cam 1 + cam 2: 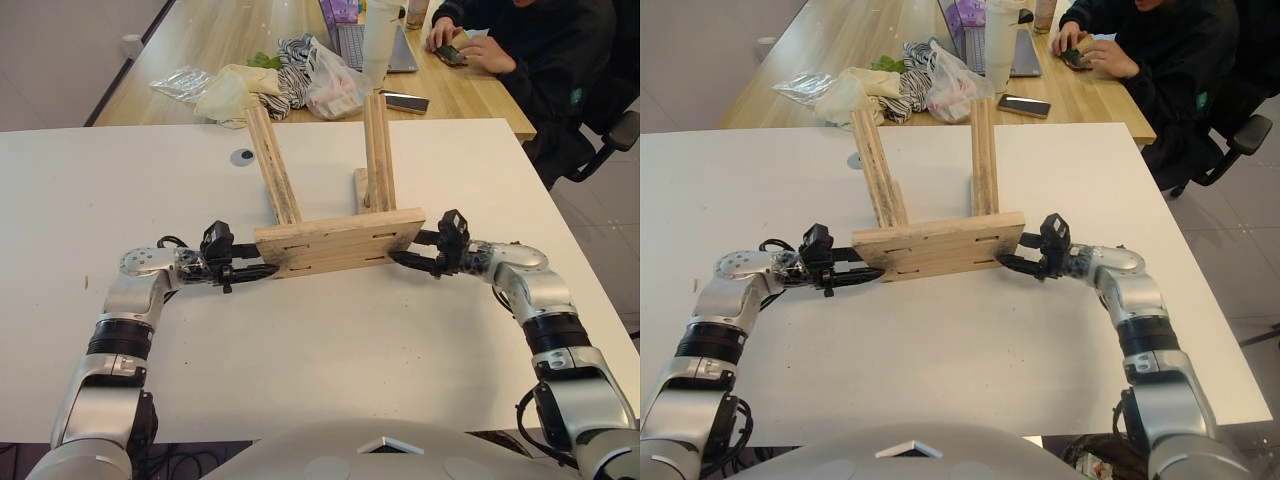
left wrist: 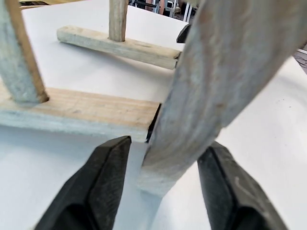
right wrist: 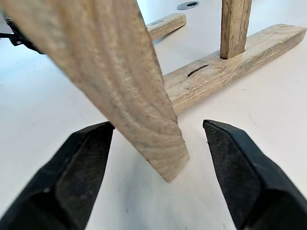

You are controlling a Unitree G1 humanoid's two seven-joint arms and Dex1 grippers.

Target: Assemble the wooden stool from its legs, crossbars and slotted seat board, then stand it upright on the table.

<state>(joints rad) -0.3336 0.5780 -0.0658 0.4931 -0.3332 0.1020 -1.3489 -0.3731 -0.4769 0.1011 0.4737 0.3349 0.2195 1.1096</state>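
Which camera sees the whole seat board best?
The left eye view: the whole seat board shows, with its slots and both ends. The right eye view shows much the same. The wrist views each catch one corner, very close up.

The wooden stool (image 1: 983, 160) lies sideways on the white table (image 1: 940, 350), its seat board (image 1: 938, 245) flanked by the left gripper (image 1: 868, 274) and right gripper (image 1: 1008, 263).
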